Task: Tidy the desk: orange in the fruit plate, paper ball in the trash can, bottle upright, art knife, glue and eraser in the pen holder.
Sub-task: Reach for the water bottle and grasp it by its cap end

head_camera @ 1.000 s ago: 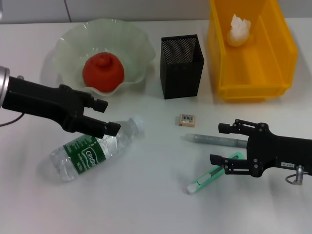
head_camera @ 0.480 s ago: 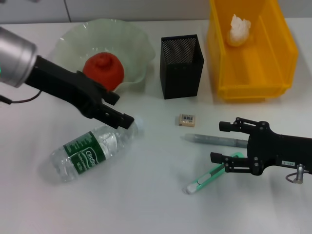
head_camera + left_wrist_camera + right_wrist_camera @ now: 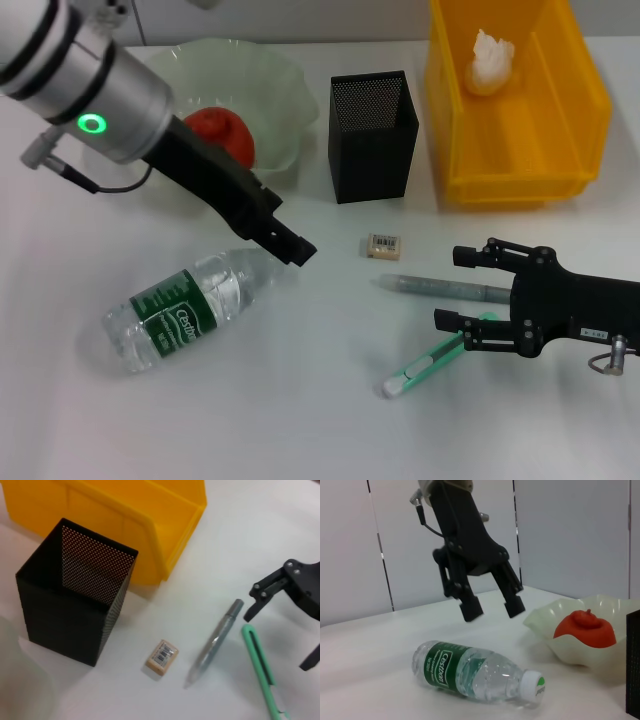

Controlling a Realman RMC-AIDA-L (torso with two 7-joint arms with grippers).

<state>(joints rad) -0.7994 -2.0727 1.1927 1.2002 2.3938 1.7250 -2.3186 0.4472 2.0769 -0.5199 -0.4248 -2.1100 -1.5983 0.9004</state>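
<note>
You see the left gripper [image 3: 492, 607] hanging above the bottle [image 3: 190, 305] with its fingers apart and holding nothing; the bottle lies on its side on the table [image 3: 300, 420]. The orange [image 3: 222, 135] sits in the fruit plate [image 3: 270, 85] and the paper ball [image 3: 492, 60] in the trash can [image 3: 580, 110]. The right gripper [image 3: 462, 290] is spread open beside the glue [image 3: 440, 288] and the art knife [image 3: 425, 367]. The eraser [image 3: 385, 246] lies near the pen holder [image 3: 372, 140].

Office: white desk [image 3: 320, 400], partition panels [image 3: 570, 535]
</note>
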